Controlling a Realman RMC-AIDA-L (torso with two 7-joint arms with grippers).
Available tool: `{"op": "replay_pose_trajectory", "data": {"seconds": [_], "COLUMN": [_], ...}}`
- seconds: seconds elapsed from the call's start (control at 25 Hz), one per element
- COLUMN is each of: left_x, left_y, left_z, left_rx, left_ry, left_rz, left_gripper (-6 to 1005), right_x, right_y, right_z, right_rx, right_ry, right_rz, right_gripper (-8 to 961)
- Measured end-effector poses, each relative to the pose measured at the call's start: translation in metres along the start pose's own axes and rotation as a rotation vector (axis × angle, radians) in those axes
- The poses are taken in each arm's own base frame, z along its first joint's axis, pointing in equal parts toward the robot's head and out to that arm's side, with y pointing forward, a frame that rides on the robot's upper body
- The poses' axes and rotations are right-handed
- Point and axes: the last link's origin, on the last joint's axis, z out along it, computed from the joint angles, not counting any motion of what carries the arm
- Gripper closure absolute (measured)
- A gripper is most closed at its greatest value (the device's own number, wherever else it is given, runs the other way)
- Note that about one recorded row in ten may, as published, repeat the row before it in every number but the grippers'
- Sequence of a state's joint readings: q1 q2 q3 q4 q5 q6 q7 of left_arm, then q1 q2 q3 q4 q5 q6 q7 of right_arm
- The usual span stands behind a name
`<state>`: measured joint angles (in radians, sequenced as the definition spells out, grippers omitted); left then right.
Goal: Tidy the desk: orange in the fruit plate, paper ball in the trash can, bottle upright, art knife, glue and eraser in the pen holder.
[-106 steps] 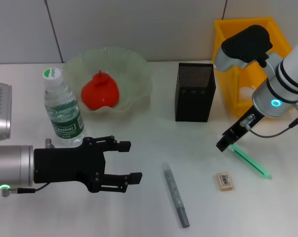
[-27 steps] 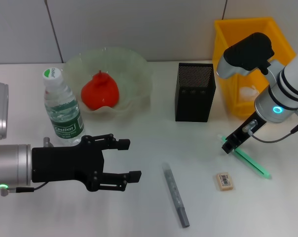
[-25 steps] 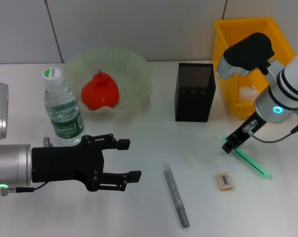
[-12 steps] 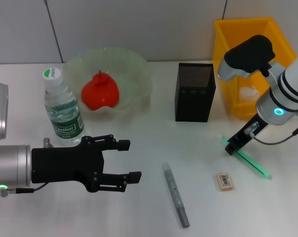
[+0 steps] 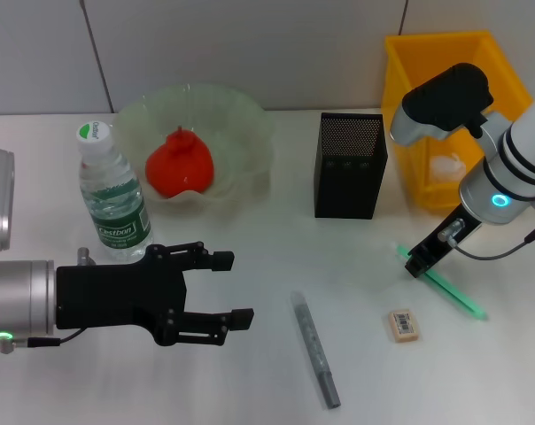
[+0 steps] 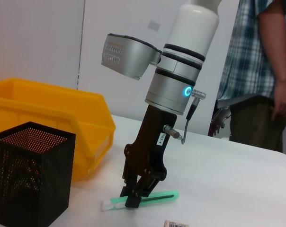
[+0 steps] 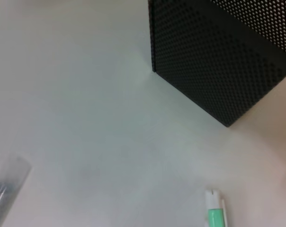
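Note:
A green art knife [image 5: 442, 282] lies on the table at the right, and my right gripper [image 5: 416, 265] is down at its far end. A tan eraser [image 5: 402, 324] lies below it. The grey glue stick [image 5: 316, 351] lies in the front middle. The black mesh pen holder [image 5: 350, 165] stands behind them. A red-orange fruit [image 5: 179, 166] sits in the glass fruit plate [image 5: 241, 124]. The bottle [image 5: 112, 199] stands upright at the left. A paper ball [image 5: 447, 166] lies in the yellow trash can [image 5: 409, 106]. My left gripper [image 5: 221, 288] hovers open at the front left, holding nothing.
The pen holder [image 6: 24, 175] and yellow bin [image 6: 48, 109] stand close behind the knife. A person in a plaid shirt [image 6: 256, 71] stands beyond the table's right side. The eraser's edge [image 6: 178, 223] lies just in front of the knife.
My right gripper has shifted a little to the right and lower, onto the knife's end. The knife, the other objects and the left arm have not moved.

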<state>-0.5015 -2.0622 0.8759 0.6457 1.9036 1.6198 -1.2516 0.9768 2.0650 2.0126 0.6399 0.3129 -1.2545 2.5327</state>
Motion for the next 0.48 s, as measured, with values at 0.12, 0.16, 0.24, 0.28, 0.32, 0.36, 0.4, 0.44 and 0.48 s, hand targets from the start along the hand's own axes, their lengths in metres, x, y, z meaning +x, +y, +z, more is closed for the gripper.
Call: {"op": "replay_pose_trajectory", "data": {"seconds": [0.12,0.16,0.24,0.28,0.32,0.36,0.4,0.44,0.48], "left_x": [-0.001,-0.001,-0.001,0.0,0.0,0.0,0.0,0.0,0.001], "left_y": [0.0,0.0,0.0,0.0,0.0,0.0,0.0,0.0,-0.001], "left_z": [-0.001,-0.001,-0.001,-0.001,-0.001,-0.001,-0.002,-0.002,-0.002], "left_rx": [0.002,0.002,0.003,0.003,0.004,0.004,0.004,0.004,0.005], "left_ry": [0.0,0.0,0.001,0.001,0.001,0.001,0.001,0.0,0.0], "left_rz": [0.001,0.0,0.001,0.002,0.003,0.003,0.003,0.004,0.008], "left_gripper": [153,153,153,153,153,153,153,153,153], "right_x": [-0.001,-0.001,-0.002,-0.003,-0.005,-0.005,-0.006,-0.008,-0.011], "right_y": [0.001,0.001,0.002,0.002,0.003,0.003,0.003,0.005,0.007], "right_z": [-0.001,-0.001,-0.002,-0.003,-0.006,-0.006,-0.007,-0.01,-0.016], "right_rx": [-0.004,-0.004,-0.01,-0.012,-0.017,-0.017,-0.02,-0.028,-0.047], "right_ry": [0.001,0.001,-0.004,-0.006,-0.013,-0.013,-0.018,-0.028,-0.054], "right_rz": [-0.001,-0.001,-0.001,-0.001,-0.002,-0.002,-0.004,-0.005,-0.006], "right_gripper": [738,746,761,769,777,785,792,800,800]}}
